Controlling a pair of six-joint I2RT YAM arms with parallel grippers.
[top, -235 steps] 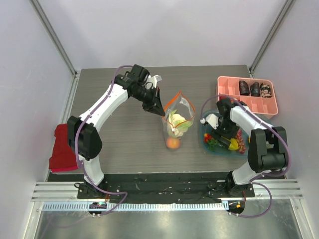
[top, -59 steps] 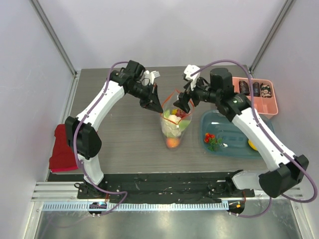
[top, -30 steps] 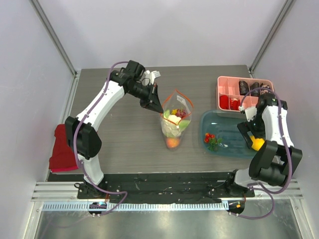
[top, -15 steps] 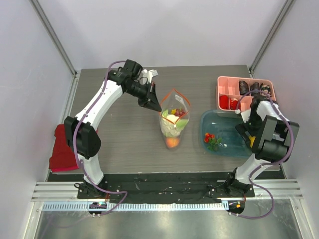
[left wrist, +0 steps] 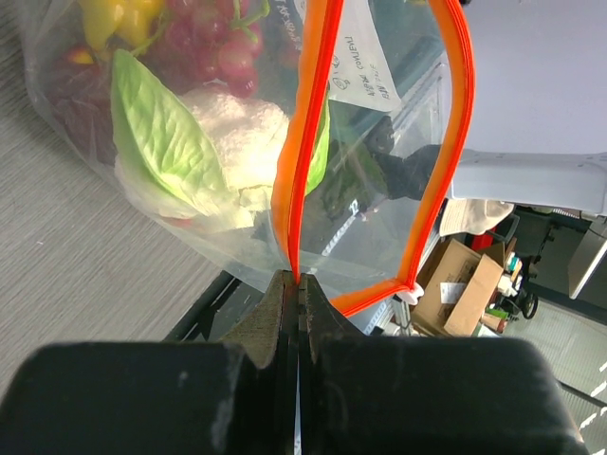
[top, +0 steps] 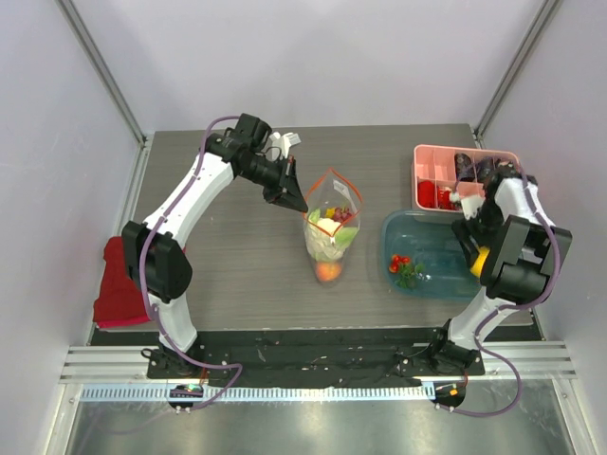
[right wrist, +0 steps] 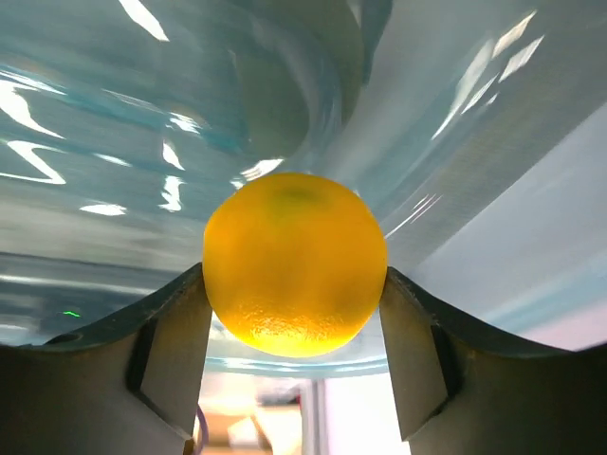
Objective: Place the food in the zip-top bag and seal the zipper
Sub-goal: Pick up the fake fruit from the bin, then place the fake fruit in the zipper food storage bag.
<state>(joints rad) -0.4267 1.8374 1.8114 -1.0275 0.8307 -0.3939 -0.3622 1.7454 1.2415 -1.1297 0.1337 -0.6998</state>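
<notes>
The clear zip-top bag (top: 332,232) stands upright mid-table, mouth open. It holds pale cauliflower (left wrist: 237,142), purple grapes (left wrist: 213,47), a yellow bell pepper and an orange (top: 328,272) at the bottom. My left gripper (top: 292,200) is shut on the orange-red zipper (left wrist: 305,142) at the mouth's left end (left wrist: 298,278). The white slider (left wrist: 410,296) sits at the far end. My right gripper (top: 478,262) is at the right side of the blue bowl (top: 427,284), its fingers pressed on both sides of the yellow lemon (right wrist: 294,263). Red strawberries (top: 398,262) lie in the bowl.
A pink compartment tray (top: 441,161) with dark brown pieces (top: 484,169) and red pieces stands behind the bowl, close to my right arm. A folded red cloth (top: 119,282) lies at the table's left edge. Grey walls enclose the table.
My right arm left the bag's mouth, swung to the bowl's right side and closed round the lemon. My left gripper kept its hold on the zipper; grapes and bell pepper now lie in the bag.
</notes>
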